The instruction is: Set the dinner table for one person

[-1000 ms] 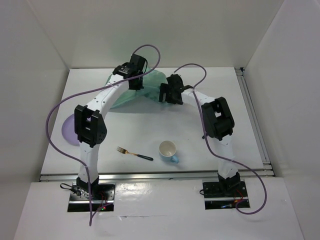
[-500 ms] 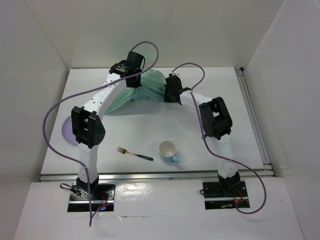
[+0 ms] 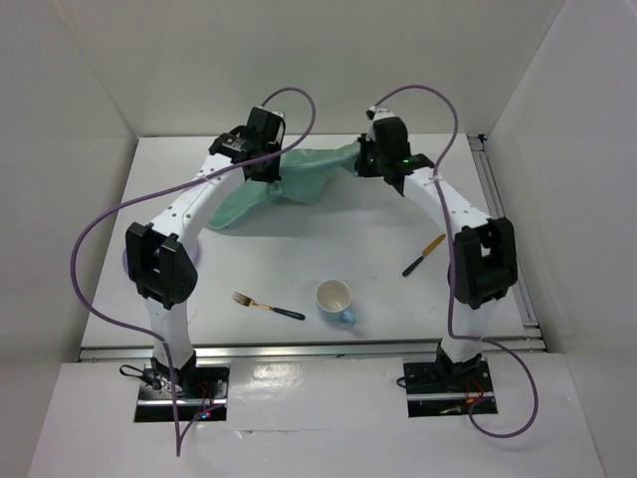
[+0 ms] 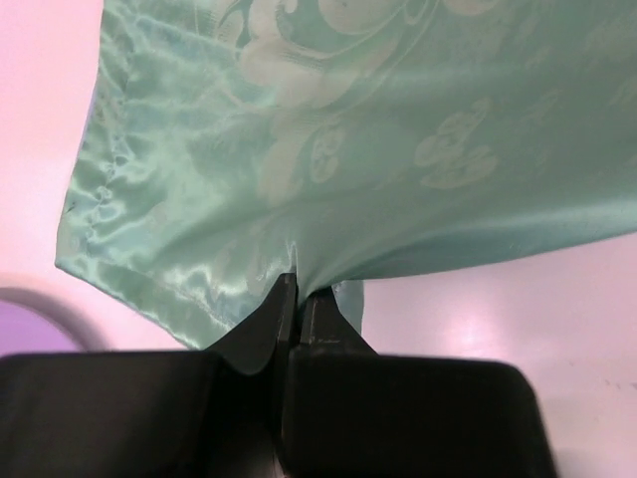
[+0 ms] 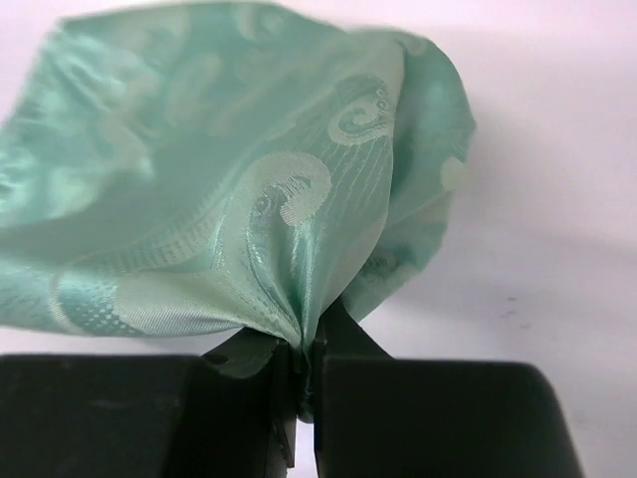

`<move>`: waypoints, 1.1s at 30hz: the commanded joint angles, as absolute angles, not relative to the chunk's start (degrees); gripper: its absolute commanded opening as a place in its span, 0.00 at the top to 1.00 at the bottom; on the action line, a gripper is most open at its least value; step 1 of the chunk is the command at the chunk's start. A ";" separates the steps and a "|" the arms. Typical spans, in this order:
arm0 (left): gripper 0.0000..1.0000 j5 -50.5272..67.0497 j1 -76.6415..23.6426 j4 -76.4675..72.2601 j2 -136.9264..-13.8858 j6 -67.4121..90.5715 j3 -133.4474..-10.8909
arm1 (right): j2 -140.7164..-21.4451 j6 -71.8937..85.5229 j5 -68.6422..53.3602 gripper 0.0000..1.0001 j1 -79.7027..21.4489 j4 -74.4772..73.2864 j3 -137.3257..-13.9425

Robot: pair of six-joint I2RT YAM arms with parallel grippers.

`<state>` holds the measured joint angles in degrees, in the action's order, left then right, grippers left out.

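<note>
A teal-green patterned cloth (image 3: pixel 299 179) hangs stretched between both grippers over the back of the white dinner table (image 3: pixel 299 261). My left gripper (image 3: pixel 267 167) is shut on one edge of the cloth (image 4: pixel 328 149), pinched between the jaws (image 4: pixel 297 291). My right gripper (image 3: pixel 376 159) is shut on the other end of the cloth (image 5: pixel 239 219), bunched where the jaws meet (image 5: pixel 304 344). The cloth's lower left corner trails down onto the table. A fork (image 3: pixel 267 305), a white-and-blue cup (image 3: pixel 335 300) and a knife (image 3: pixel 423 255) lie on the table nearer the arms.
A lilac plate (image 3: pixel 134 267) sits at the table's left, mostly hidden behind the left arm; its rim shows in the left wrist view (image 4: pixel 30 314). A metal rail (image 3: pixel 503 234) runs along the right edge. White walls enclose the table on three sides.
The right gripper has shut on the cloth and swung right and back, pulling it taut. The knife, hidden before by the right arm, now shows. The left gripper kept its hold.
</note>
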<state>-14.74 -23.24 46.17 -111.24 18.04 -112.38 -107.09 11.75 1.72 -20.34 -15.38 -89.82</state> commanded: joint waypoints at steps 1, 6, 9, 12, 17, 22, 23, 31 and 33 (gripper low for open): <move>1.00 -12.15 -25.66 44.30 -107.41 16.26 -107.51 | -101.61 4.75 -3.42 1.00 -14.87 -23.35 -87.99; 0.00 0.16 -26.81 43.68 -107.40 15.64 -107.48 | -104.31 7.97 -1.85 0.70 -6.70 -27.76 -92.09; 0.00 0.88 -27.51 44.38 -107.93 16.25 -109.59 | -112.22 13.16 -4.83 0.01 -1.59 -36.54 -104.03; 0.06 -2.36 -27.51 44.91 -107.93 17.40 -110.30 | -116.37 16.16 -0.97 0.01 -1.58 -44.29 -111.35; 0.33 -9.93 -20.25 51.04 -111.96 26.00 -111.36 | -109.63 21.00 5.00 0.01 -1.58 -42.82 -100.59; 0.06 -3.02 -10.74 52.66 -114.96 33.39 -107.51 | -101.00 21.01 0.89 0.01 -1.58 -39.99 -90.45; 0.03 -1.34 -8.37 51.43 -114.96 33.92 -104.01 | -98.20 21.01 -1.12 0.01 -2.28 -39.21 -87.05; 0.00 -0.35 -4.40 48.08 -124.69 33.40 -105.37 | -91.23 22.32 -8.17 0.01 -3.34 -38.67 -73.93; 0.00 -0.35 -4.39 47.03 -126.82 32.09 -106.43 | -90.70 22.32 -8.70 0.01 -3.34 -38.67 -71.91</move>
<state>-2.13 -4.05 48.62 -124.27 32.08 -103.77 -91.83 21.34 -5.93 -2.85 -39.42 -74.70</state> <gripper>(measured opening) 0.995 0.993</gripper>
